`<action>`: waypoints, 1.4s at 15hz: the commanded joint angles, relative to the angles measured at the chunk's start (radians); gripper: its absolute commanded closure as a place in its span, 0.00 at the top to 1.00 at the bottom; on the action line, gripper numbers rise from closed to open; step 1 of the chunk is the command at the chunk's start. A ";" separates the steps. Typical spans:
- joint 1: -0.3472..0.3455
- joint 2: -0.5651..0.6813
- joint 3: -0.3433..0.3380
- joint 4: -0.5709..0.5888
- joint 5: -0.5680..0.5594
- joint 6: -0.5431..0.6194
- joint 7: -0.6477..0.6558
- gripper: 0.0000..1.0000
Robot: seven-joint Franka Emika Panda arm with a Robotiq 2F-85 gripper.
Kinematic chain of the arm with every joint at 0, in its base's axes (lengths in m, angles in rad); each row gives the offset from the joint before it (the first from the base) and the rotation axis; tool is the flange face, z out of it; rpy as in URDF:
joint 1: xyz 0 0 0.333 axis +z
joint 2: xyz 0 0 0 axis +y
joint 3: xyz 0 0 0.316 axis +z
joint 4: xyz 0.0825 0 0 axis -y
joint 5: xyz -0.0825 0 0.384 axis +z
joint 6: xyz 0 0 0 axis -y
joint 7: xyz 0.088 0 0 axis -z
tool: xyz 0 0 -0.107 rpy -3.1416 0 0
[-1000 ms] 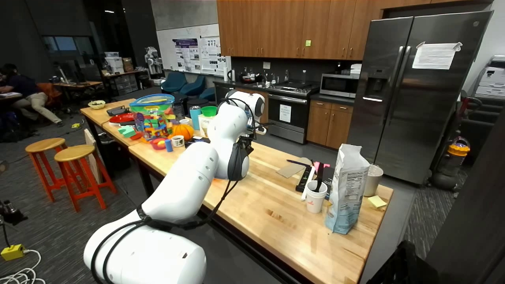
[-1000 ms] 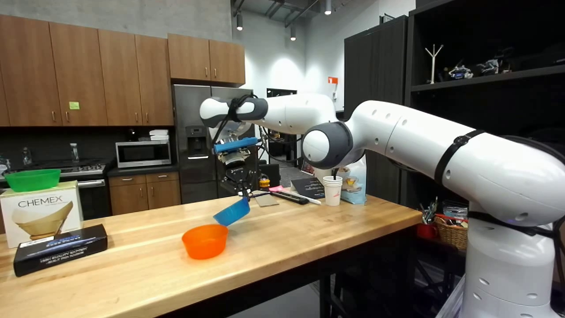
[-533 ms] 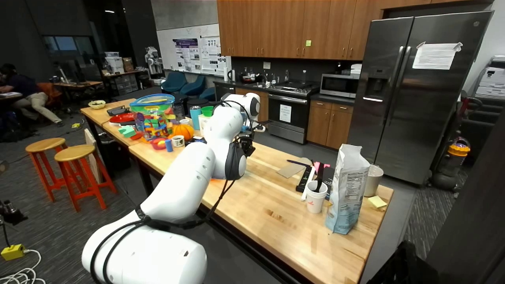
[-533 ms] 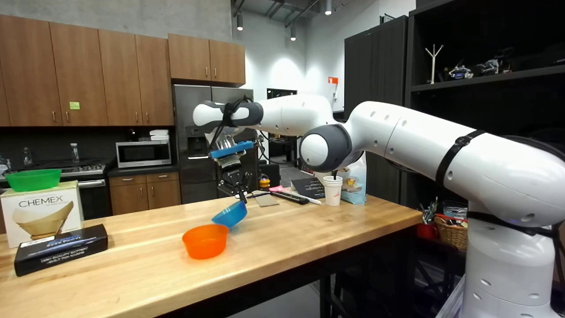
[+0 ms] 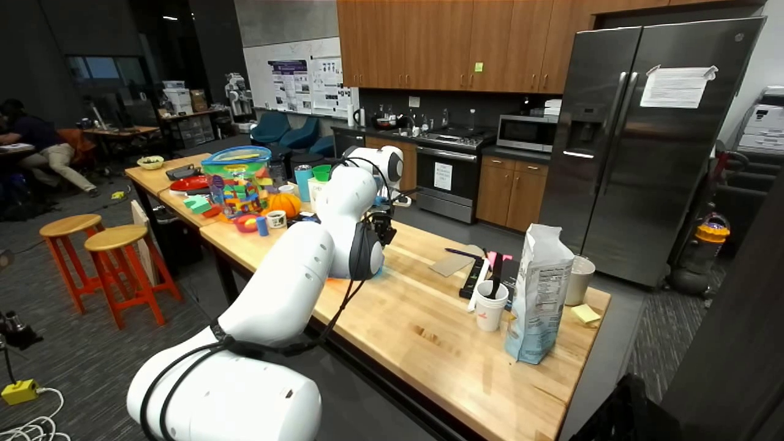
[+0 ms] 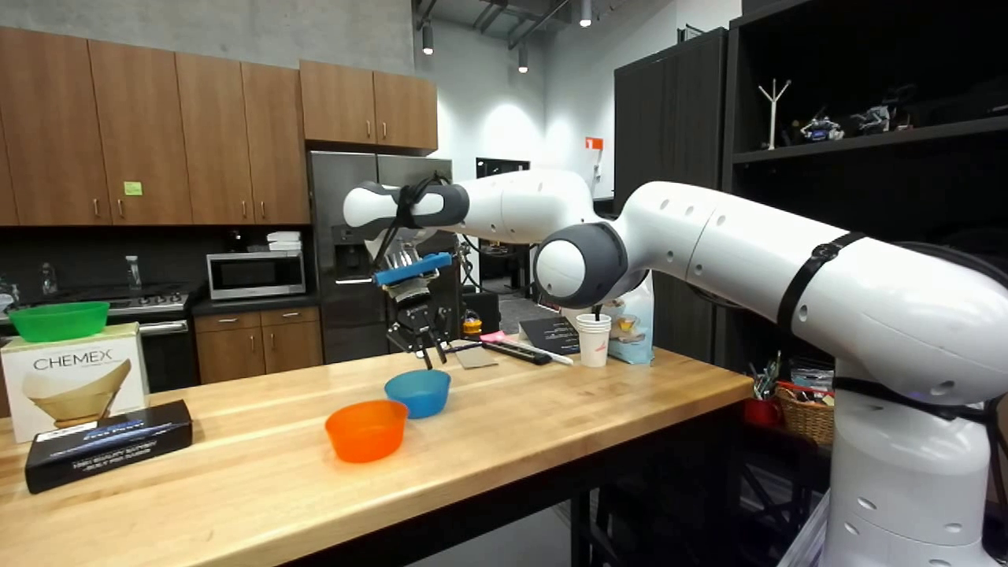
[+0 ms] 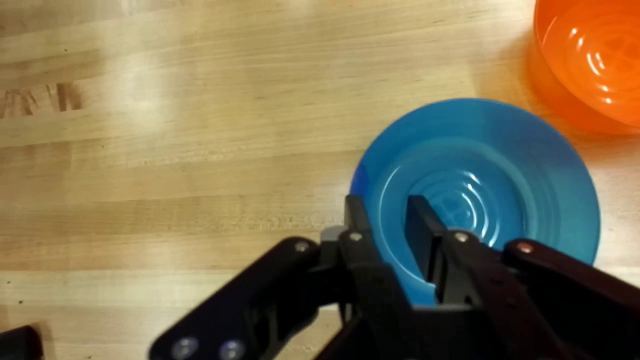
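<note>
A blue bowl [image 6: 418,394] stands upright on the wooden table and also shows in the wrist view [image 7: 545,165]. My gripper [image 6: 436,364] is just above its rim, fingers pointing down and parted. In the wrist view the gripper [image 7: 386,202] is empty, with a gap between the fingertips, one near the bowl's rim and one over its inside. An orange bowl [image 6: 366,433] stands close beside the blue bowl and also shows in the wrist view [image 7: 595,70]. In an exterior view the arm mostly hides both bowls.
A green bowl [image 6: 60,320] sits on a Chemex box [image 6: 75,378], with a black box [image 6: 109,445] in front. White cups [image 6: 593,340], a black tray [image 5: 470,278] and a tall bag [image 5: 539,300] stand at the table's other end. Toys [image 5: 242,196] and a pumpkin [image 5: 283,204] lie farther along.
The blue bowl was tilted in the gripper, then lowered slightly left. It now rests level on the table, and the fingers have parted from its rim.
</note>
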State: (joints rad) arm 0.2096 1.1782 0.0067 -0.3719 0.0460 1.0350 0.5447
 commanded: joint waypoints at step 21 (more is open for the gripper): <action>0.132 -0.310 0.059 -0.013 0.059 -0.275 0.282 1.00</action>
State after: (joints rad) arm 0.3217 0.9121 0.0421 -0.3561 0.0805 0.8054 0.8344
